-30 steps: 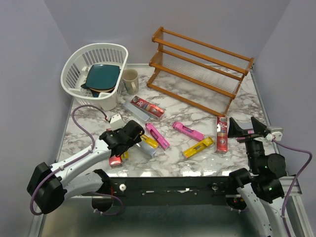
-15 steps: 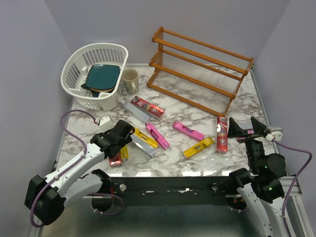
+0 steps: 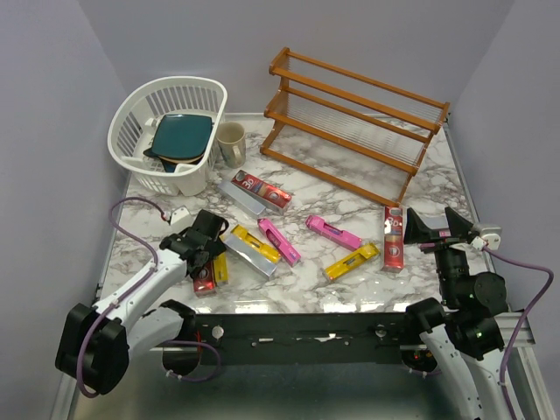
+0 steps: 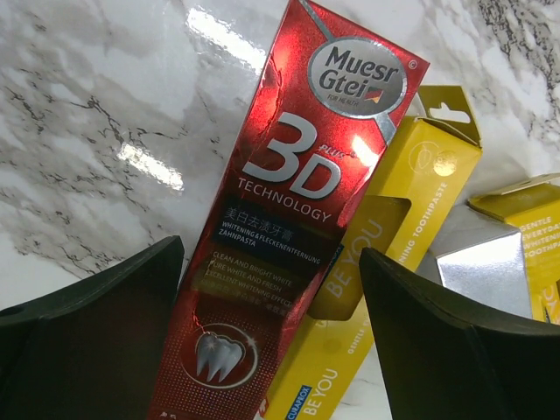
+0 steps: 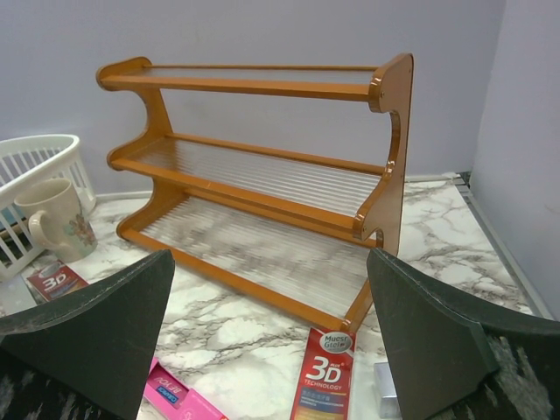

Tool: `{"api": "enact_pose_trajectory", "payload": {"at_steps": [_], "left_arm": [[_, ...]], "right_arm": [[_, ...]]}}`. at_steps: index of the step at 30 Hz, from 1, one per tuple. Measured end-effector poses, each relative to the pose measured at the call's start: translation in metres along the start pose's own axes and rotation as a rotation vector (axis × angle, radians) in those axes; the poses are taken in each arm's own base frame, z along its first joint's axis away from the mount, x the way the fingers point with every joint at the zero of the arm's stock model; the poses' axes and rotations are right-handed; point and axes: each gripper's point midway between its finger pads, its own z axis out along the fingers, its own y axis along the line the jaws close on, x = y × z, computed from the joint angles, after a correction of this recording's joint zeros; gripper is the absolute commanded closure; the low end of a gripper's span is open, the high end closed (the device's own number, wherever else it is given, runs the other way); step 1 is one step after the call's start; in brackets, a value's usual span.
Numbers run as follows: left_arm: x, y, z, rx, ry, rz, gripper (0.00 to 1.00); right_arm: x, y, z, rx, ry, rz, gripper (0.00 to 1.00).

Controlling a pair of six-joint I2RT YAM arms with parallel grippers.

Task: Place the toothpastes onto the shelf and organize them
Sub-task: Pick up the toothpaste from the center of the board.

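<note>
Two spread fingers of the left gripper (image 4: 271, 254) hang open astride the glossy red rectangular toothpaste carton (image 4: 282, 219) near the marble table's (image 3: 350, 201) near-left corner, its long axis running between them and a yellow carton (image 4: 394, 219) touching alongside, while the farther right gripper (image 3: 430, 226), equally open, faces the reddish-brown wooden shelf (image 3: 350, 114).

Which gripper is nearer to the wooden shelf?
Right. The right gripper, open, faces the shelf from just in front of its right end. The left gripper, open, hangs over a red carton and a yellow carton at the table's near left, well away from it.
</note>
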Motion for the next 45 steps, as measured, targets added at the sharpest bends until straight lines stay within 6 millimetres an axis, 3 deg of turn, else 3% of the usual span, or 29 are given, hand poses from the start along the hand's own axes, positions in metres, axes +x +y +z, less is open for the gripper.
{"api": "enact_pose_trajectory", "payload": {"at_steps": [7,21,37,45], "left_arm": [[0.009,-0.006,0.01,0.0,0.04,0.043,0.17],[0.008,-0.018,0.009,0.043,0.056,0.056,0.23],[0.008,-0.005,-0.005,0.073,0.026,-0.037,0.26],[0.028,0.006,0.005,0.034,0.079,-0.019,0.26]], "right_arm": [[0.0,0.0,0.0,0.001,0.0,0.0,0.0],[0.0,-0.002,0.0,0.01,-0.001,-0.003,0.0],[0.0,-0.002,0.0,0.01,-0.001,-0.003,0.0],[0.0,-0.002,0.0,0.01,-0.001,-0.003,0.0]]}}
